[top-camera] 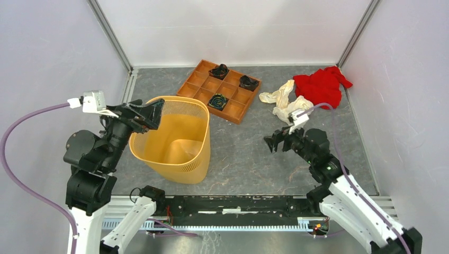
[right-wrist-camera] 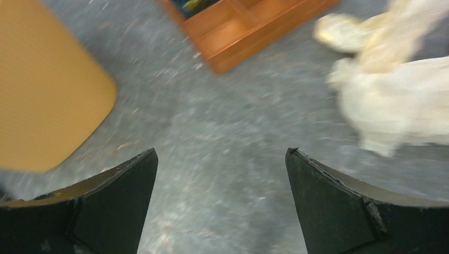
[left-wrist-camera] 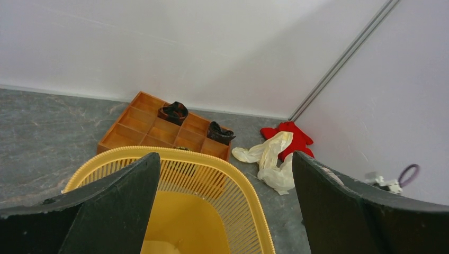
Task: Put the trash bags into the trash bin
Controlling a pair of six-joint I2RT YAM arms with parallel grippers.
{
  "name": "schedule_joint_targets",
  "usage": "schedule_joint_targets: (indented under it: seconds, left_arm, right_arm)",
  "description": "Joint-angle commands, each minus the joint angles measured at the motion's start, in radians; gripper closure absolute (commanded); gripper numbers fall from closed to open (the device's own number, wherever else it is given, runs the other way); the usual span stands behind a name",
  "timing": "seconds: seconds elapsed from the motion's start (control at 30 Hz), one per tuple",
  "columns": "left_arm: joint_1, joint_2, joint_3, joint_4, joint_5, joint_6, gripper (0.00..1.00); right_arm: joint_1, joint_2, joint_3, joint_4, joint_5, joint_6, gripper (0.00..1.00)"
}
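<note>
– Tabletop (top-camera: 243, 153) in grey marbled finish, seen from above, boxed in by plain white walls (top-camera: 233, 26) joined by metal corner posts (top-camera: 114, 37). What sits at the left?
– The left gripper (top-camera: 152, 114), its fingers spread and holding nothing, hovers at the upper-left rim of the trash bin (top-camera: 180, 169). The bin is a tall yellow-orange mesh basket standing upright, left of centre.
– And past it?
– At top centre lies a brown compartmented tray (top-camera: 204, 80) with three dark items (top-camera: 218, 70) in separate cells. Lower, right of centre, the right gripper (top-camera: 272, 143) is spread wide and empty above bare table.
– Where are the trash bags (top-camera: 285, 103)?
– Crumpled on the table in the upper right, well apart from the bin. They seem to touch a red cloth (top-camera: 320, 87) near the far right corner.
</note>
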Motion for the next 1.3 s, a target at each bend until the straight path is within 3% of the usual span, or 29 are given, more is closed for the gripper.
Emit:
schedule_joint_targets:
  seconds: [0.0, 0.3, 0.53, 0.67, 0.87, 1.03, 1.27]
  left_arm:
    - [-0.006, 0.011, -0.02, -0.02, 0.029, 0.042, 0.0]
    - [-0.007, 0.002, -0.027, -0.052, 0.022, 0.073, 0.0]
    - [-0.008, -0.034, -0.03, -0.067, -0.043, 0.08, 0.0]
    - [-0.007, -0.027, 0.003, -0.091, -0.025, 0.089, 0.0]
    - [-0.008, -0.019, 0.037, -0.117, -0.021, 0.097, 0.0]
    - [-0.008, -0.014, 0.037, -0.115, -0.01, 0.099, 0.0]
    - [-0.008, 0.025, 0.038, -0.074, 0.075, 0.095, 0.0]
  right_arm:
    - [0.1, 0.098, -0.046, 0.176, -0.224, 0.095, 0.02]
    - [0.571, 0.407, -0.074, 0.495, -0.092, 0.241, 0.02]
    - [0.775, 0.649, -0.057, 0.788, 0.139, 0.415, 0.02]
    - [0.827, 0.808, 0.016, 0.907, 0.242, 0.454, 0.02]
    - [0.838, 1.015, 0.18, 0.916, 0.309, 0.453, 0.02]
    - [0.838, 1.161, 0.336, 0.867, 0.374, 0.511, 0.02]
    - [0.823, 1.368, 0.61, 0.809, 0.49, 0.392, 0.02]
